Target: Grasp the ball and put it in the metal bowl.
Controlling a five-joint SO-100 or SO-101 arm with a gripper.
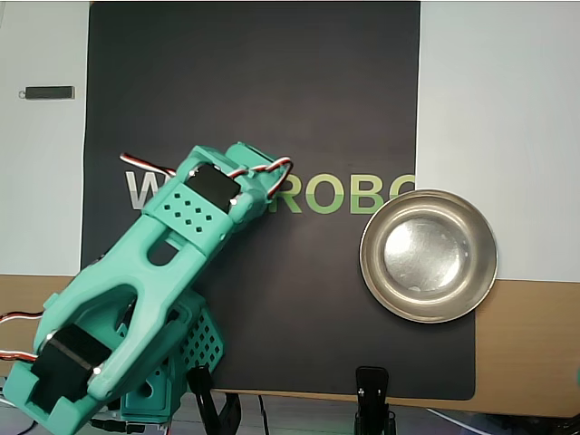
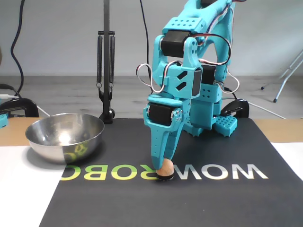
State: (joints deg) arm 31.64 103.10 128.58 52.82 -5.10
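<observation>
The small, smooth, matte peach-orange ball (image 2: 165, 168) is round, so it has no long axis and no direction of pointing. It sits on the black rectangular mat (image 2: 227, 198), on the printed white and green letters (image 2: 222, 172), near the middle of the word in the fixed view. A dark ring is visible under the ball. The turquoise plastic two-finger gripper (image 2: 162, 163) points straight down, with its tips at the ball. Whether the jaws are closed on the ball or only around it, I cannot tell. In the overhead view the arm (image 1: 172, 263) hides the ball. The round, shiny silver metal bowl (image 2: 65, 136) stands well apart, at the left of the fixed view.
</observation>
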